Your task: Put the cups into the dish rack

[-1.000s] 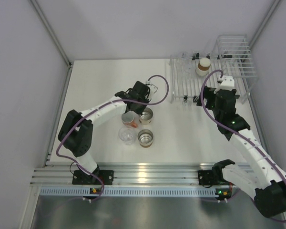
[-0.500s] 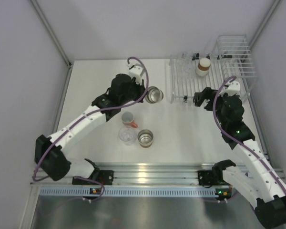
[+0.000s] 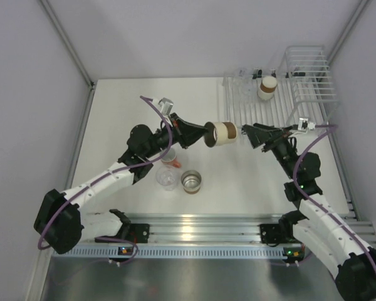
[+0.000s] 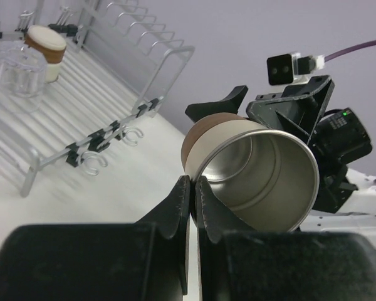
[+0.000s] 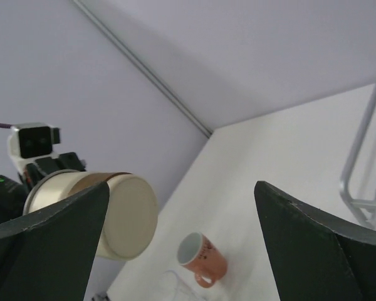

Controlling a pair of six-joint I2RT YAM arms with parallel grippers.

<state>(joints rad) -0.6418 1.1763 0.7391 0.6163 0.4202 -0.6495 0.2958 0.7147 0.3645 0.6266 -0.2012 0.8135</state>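
Left end effector [image 3: 202, 133] pinches the rim of a brown cup [image 3: 222, 133], holding it sideways in the air off the near-left corner of the dish rack [image 3: 269, 113], base toward the wide-open right end effector [image 3: 246, 134]. Likely a handover: right must close round the body before left lets go, minding the rack's near rail.

A brown cup [image 3: 221, 133] hangs sideways in mid-air, cream base rightward, left of the dish rack [image 3: 277, 110]. A second brown cup [image 3: 191, 181] stands upright beside a clear cup [image 3: 167, 178], the salmon-orange cup [image 3: 173, 161] just beyond. A third brown cup [image 3: 267, 88] sits inverted in the rack.
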